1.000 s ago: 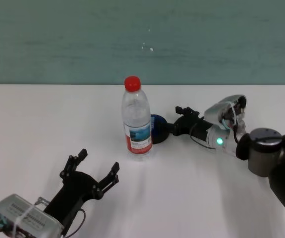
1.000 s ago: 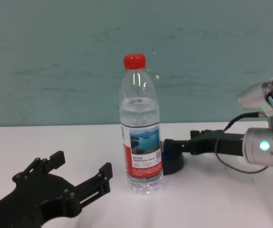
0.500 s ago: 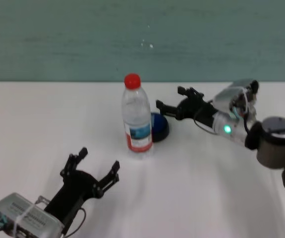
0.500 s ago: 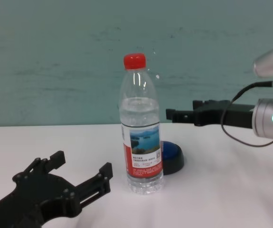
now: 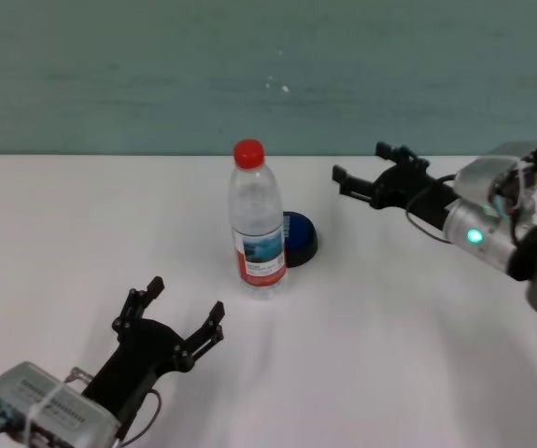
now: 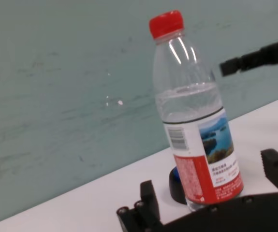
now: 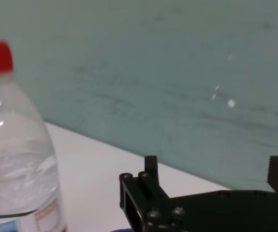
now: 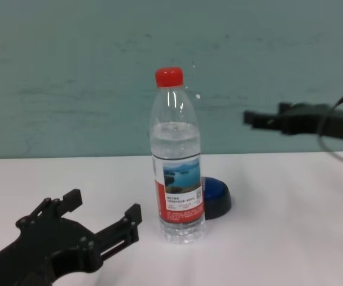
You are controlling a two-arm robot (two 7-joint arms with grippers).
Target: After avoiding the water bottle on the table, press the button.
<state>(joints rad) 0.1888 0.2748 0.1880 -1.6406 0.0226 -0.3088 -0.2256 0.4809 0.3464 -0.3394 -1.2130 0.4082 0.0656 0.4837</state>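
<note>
The water bottle (image 5: 257,227) stands upright mid-table, clear with a red cap and a red-and-white label; it also shows in the chest view (image 8: 178,173) and both wrist views (image 6: 197,121) (image 7: 13,159). The blue button (image 5: 302,240) sits on the table (image 5: 389,355) just right of and behind the bottle, partly hidden by it (image 8: 218,198). My right gripper (image 5: 360,163) hangs open in the air, above and to the right of the button (image 8: 266,117), touching nothing. My left gripper (image 5: 186,299) rests open near the table's front left (image 8: 102,205).
A teal wall runs behind the table's far edge. In the left wrist view, the right gripper (image 6: 255,58) shows far off behind the bottle. Bare white tabletop (image 8: 290,238) lies to the right and in front of the bottle.
My right gripper lifted off the button and drew back up and to the right, away from the bottle. The bottle, button and left arm have not moved.
</note>
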